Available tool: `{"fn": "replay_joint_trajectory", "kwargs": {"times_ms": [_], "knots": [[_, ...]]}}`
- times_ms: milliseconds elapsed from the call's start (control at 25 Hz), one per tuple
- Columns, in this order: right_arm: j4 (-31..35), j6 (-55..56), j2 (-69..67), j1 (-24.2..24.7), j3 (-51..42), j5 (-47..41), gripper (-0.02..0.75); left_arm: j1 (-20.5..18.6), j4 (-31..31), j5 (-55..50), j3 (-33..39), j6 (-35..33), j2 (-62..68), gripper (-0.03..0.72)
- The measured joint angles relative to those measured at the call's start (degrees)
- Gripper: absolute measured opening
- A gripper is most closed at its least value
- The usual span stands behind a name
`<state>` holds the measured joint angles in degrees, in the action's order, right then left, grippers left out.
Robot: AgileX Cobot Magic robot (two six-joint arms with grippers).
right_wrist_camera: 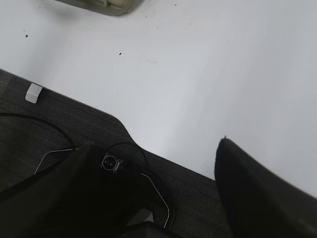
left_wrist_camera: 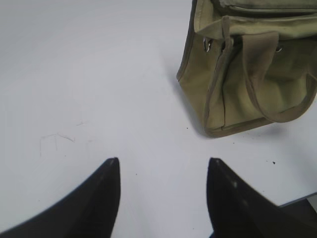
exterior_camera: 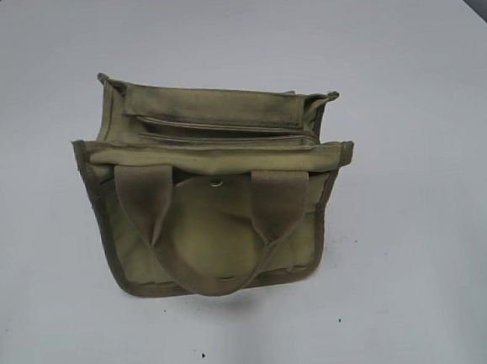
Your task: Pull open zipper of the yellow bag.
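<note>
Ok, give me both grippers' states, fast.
Left gripper: open, empty, short of the yellow bag.
Right gripper: open, empty.

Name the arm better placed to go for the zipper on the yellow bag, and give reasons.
Left, probably. The left gripper is open and faces the yellow bag across bare table. The right gripper hangs over the table edge, with only a corner of the bag in its view.

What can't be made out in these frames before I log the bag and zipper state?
- Zipper pull tab: exterior view, too small to pick out; whether it is shut is unclear.
- Bag inside: hidden by its own top.
- Bag's right part: left wrist view, cut off by the frame edge.
- Bag in the right wrist view: only a corner shows at the top edge.
- Both arms: outside the exterior view.
</note>
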<state>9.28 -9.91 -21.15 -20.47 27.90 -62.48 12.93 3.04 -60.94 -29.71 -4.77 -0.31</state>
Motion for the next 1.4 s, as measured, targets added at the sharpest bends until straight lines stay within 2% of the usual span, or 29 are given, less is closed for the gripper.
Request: {"fn": "replay_joint_trajectory", "kwargs": {"times_ms": [80, 160, 400, 480, 680, 920, 1400], "knots": [[0.2, 0.0, 0.1, 0.7, 0.0, 0.0, 0.562, -0.1, 0.1, 0.0, 0.0, 0.0, 0.0, 0.433], [1.0, 0.0, 1.0, 3.3, 0.0, 0.0, 0.562, -1.9, 0.1, 0.0, 0.0, 0.0, 0.0, 0.433], [3.6, 0.0, 9.9, 13.6, 0.0, 0.4, 0.562, -12.5, 0.1, 0.0, 0.0, 0.0, 0.0, 0.433], [3.9, 0.0, 13.8, 15.3, 0.0, 0.5, 0.562, -14.3, 0.1, 0.1, 0.0, 0.0, 0.0, 0.433], [4.2, 0.0, 20.7, 16.4, -0.1, 0.8, 0.562, -14.4, 0.1, 0.1, 0.0, 0.0, 0.0, 0.433], [4.5, 0.0, 21.5, 16.5, -0.1, 0.8, 0.562, -14.2, 0.1, 0.1, 0.0, 0.0, 0.0, 0.433], [4.5, 0.0, 21.5, 16.5, -0.1, 0.9, 0.562, -10.5, 0.1, 0.1, 0.0, 0.0, 0.0, 0.433]]}}
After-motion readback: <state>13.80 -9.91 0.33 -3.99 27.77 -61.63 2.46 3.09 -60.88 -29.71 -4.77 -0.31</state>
